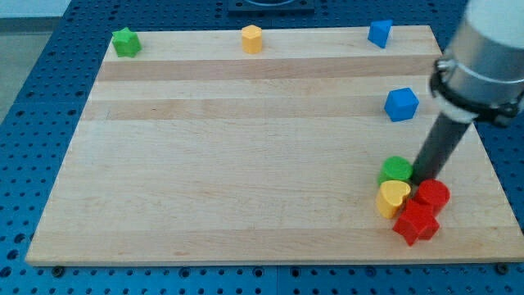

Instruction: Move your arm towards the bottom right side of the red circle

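Note:
The red circle (433, 196) sits near the board's bottom right, in a tight cluster with a red star (416, 224) below it, a yellow heart (392, 197) to its left and a green circle (396, 170) above left. My dark rod comes down from the view's upper right. My tip (420, 180) rests at the top left edge of the red circle, between it and the green circle.
The wooden board (246, 147) also holds a blue cube (401, 104) at the right, a blue block (379, 34), a yellow hexagon (251, 38) and a green star (125, 42) along the top edge. The arm's grey body (483, 57) hangs over the right edge.

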`<state>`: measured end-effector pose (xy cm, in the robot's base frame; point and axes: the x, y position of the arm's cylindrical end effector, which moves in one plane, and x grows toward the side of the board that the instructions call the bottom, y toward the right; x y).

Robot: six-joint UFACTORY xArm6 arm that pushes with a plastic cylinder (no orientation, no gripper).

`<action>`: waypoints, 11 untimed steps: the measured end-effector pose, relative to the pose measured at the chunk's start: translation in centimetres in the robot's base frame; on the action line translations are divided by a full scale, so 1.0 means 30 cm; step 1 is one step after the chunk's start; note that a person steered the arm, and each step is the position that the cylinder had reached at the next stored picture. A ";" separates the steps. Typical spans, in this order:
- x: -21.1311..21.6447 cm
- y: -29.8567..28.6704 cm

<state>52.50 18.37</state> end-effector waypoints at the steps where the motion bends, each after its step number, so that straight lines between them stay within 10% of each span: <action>1: 0.000 -0.004; 7: -0.034 0.123; 11: 0.201 0.190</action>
